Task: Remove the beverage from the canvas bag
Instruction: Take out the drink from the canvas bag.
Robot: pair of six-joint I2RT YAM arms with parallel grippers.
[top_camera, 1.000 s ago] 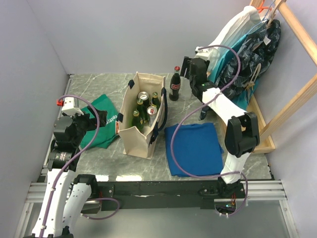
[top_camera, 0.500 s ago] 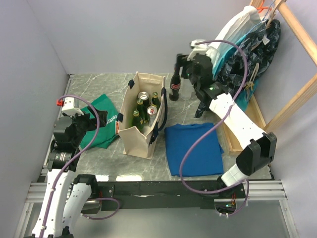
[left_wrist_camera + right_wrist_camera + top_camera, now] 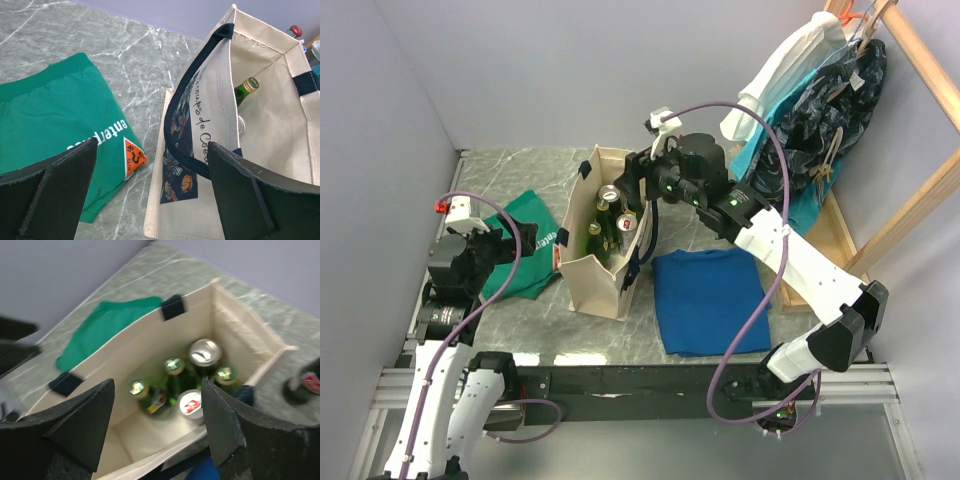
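While the right gripper (image 3: pixel 157 385) hovered over the mouth of the canvas bag (image 3: pixel 592 268), its fingers stood spread, with nothing between them. Inside the bag, green bottles (image 3: pixel 173 365) and cans (image 3: pixel 205 351) stood upright, close together. The left gripper (image 3: pixel 152 145), also spread and empty, hung beside the bag near the green cloth (image 3: pixel 50 125). The step in hand seemed to be the approach. Next, the right claw had to descend around one bottle neck without knocking its neighbours.

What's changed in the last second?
The right fingers swung left, away from the dark red-labelled cola bottle, and now hover open over the cream canvas bag with navy handles. Nothing was taken hold of. The bag, the bottle, the open left fingers, the green cloth and the blue folded cloth stayed put.
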